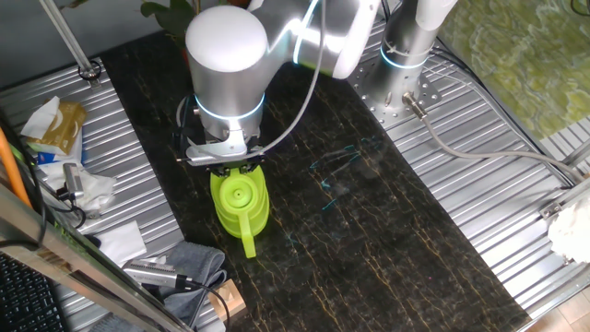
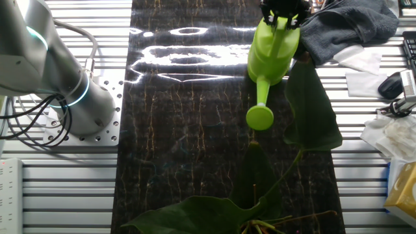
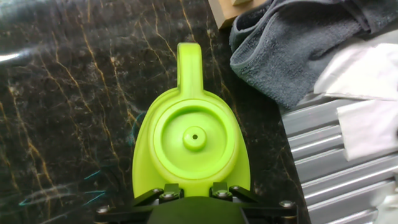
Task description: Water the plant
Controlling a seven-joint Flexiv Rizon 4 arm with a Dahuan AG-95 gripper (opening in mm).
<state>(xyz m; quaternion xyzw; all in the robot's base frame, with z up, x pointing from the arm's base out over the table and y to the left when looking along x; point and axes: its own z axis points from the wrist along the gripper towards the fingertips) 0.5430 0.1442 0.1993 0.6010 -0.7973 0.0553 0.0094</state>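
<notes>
Over the lime-green watering can [image 3: 194, 146], your gripper [image 3: 189, 196] appears clamped on its spout-side edge; lift it level toward the plant [image 2: 260, 188].

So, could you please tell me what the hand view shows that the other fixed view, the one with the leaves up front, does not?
Only the hand view shows the watering can from above: its round lid with a small centre hole, and the gripper at its spout-side edge. Only the fixed view shows the plant with its broad dark leaves, the can's round spout head pointing towards it, and the arm's base. Both show the can, the grey cloth beside it and the dark marbled table.
</notes>
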